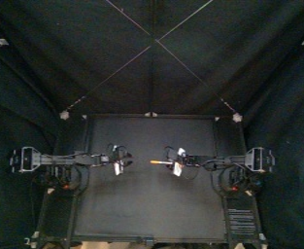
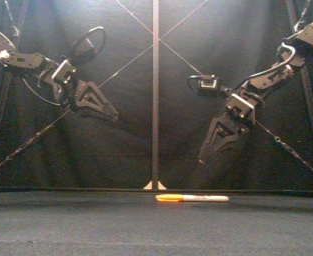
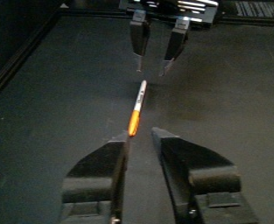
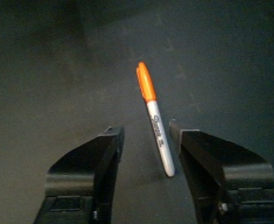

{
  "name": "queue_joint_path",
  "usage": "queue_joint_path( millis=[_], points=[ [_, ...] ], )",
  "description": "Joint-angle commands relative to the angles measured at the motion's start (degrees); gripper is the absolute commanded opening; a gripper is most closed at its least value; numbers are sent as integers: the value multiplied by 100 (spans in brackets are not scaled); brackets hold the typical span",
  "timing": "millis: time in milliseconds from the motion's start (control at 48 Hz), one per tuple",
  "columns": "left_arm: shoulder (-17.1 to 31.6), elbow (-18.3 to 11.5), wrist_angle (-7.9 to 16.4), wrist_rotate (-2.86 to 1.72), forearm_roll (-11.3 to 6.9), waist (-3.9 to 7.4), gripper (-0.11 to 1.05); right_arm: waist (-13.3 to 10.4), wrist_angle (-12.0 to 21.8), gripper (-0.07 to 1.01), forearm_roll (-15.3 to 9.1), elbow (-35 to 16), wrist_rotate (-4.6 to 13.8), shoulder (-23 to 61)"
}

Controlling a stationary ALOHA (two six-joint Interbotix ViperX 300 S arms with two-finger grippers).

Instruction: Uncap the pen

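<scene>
A marker pen (image 2: 192, 198) with an orange cap and a white barrel lies flat on the black table, nearer the right arm. Its orange end (image 1: 131, 161) points toward the left arm. My left gripper (image 2: 112, 113) hangs well above the table, open and holding nothing; in its wrist view (image 3: 142, 133) the pen (image 3: 137, 105) lies on the table ahead of the jaws. My right gripper (image 2: 207, 152) is also raised and open, and the pen (image 4: 154, 114) lies below and ahead of its fingertips (image 4: 151, 131). The right gripper (image 3: 154, 66) faces the left one across the pen.
Black curtains close in the sides and back. The table's raised left edge (image 3: 22, 66) runs beside the left arm.
</scene>
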Motion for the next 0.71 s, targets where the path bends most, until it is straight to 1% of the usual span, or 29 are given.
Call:
queue_joint_path(
  millis=[21,125,188,333,521,604,708],
  points=[
    [202,-246,0,0,18,44,87,-193,9,87,9,-123,0,79],
    [378,-352,9,0,9,53,100,-281,26,87,0,-167,-9,299],
    [466,-439,9,0,18,53,104,-308,44,87,0,-193,0,422],
    [642,-606,9,0,18,53,104,-325,202,87,-9,-290,-18,677],
    [809,-747,0,0,18,53,104,-316,519,84,-18,-369,-35,870],
    [870,-800,0,0,18,53,104,-316,571,80,-18,-343,-35,932],
    [896,-853,0,0,18,53,104,-290,589,69,-18,-325,-35,976]
  ],
)
